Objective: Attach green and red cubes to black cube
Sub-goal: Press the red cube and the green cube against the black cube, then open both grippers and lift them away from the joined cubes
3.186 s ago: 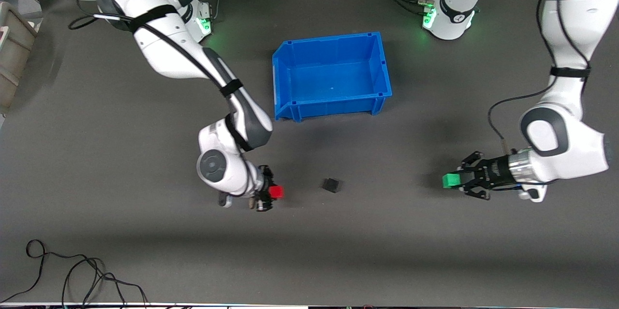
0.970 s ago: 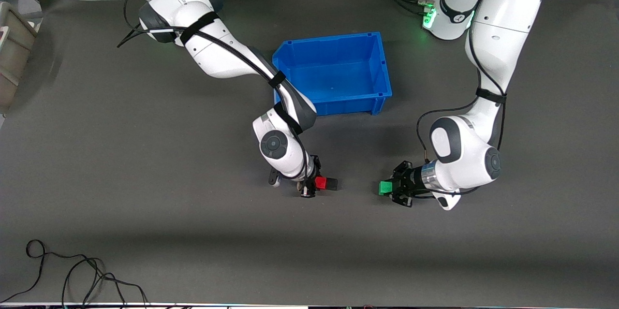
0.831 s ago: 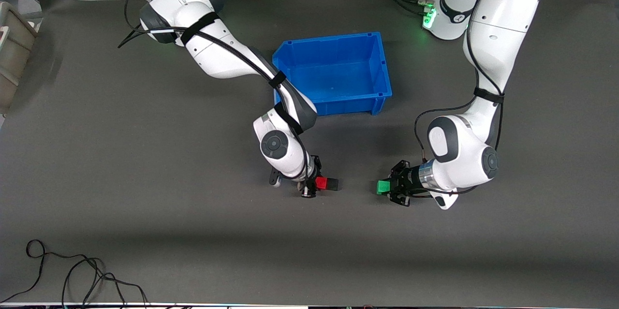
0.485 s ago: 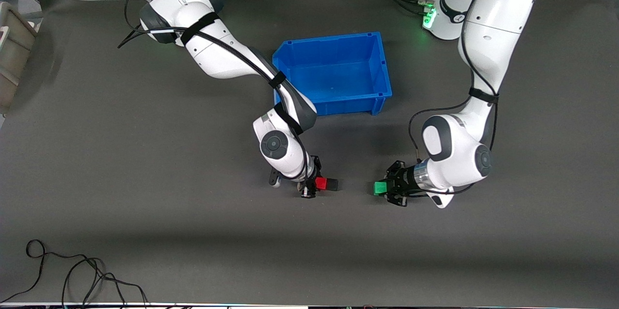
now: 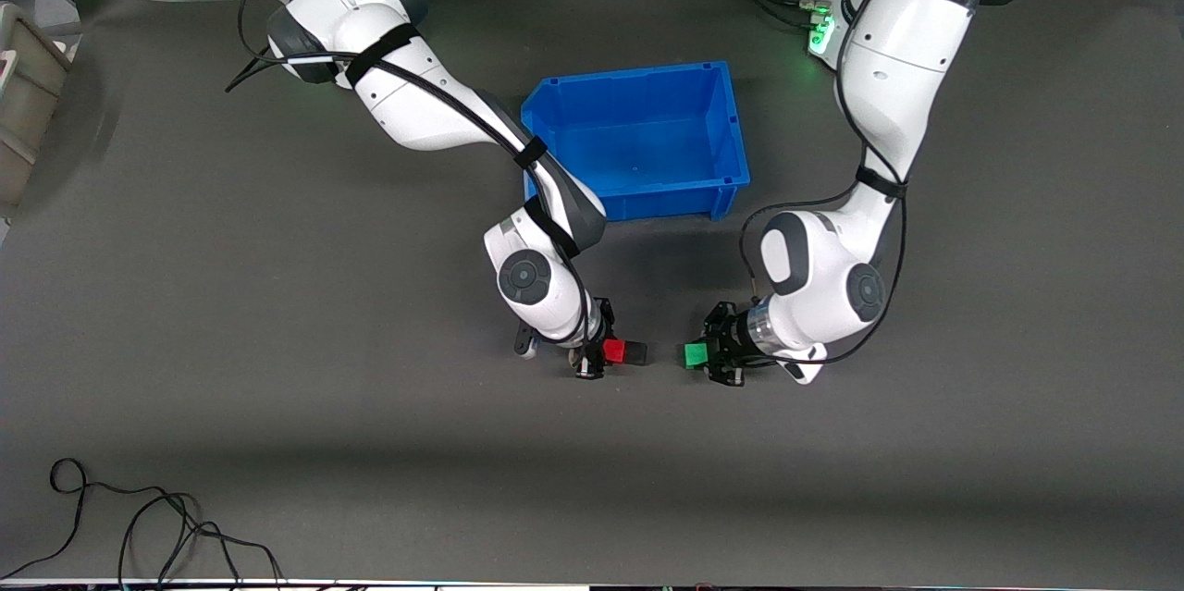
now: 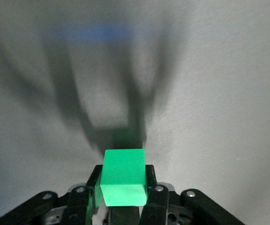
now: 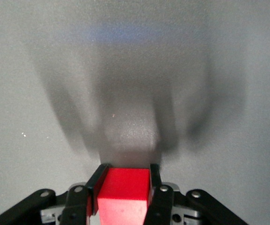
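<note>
The black cube [image 5: 635, 351] sits on the dark mat, nearer to the front camera than the blue bin. My right gripper [image 5: 606, 352] is shut on the red cube [image 5: 613, 351], low over the mat, and the red cube's face touches the black cube on the side toward the right arm's end. In the right wrist view the red cube [image 7: 124, 190] sits between the fingers [image 7: 94, 183]. My left gripper [image 5: 705, 356] is shut on the green cube [image 5: 696, 355], low over the mat, a small gap short of the black cube. The green cube [image 6: 124, 176] fills the left wrist view's jaws.
The blue bin [image 5: 737, 140] stands open and empty toward the robots' bases from the cubes. A loose black cable [image 5: 139, 526] lies at the mat's front corner at the right arm's end. A grey crate [image 5: 18, 101] stands off the mat's edge there.
My left arm has carried the green cube steadily toward the black cube, closing most of the gap. My right gripper has brought the red cube against the black cube.
</note>
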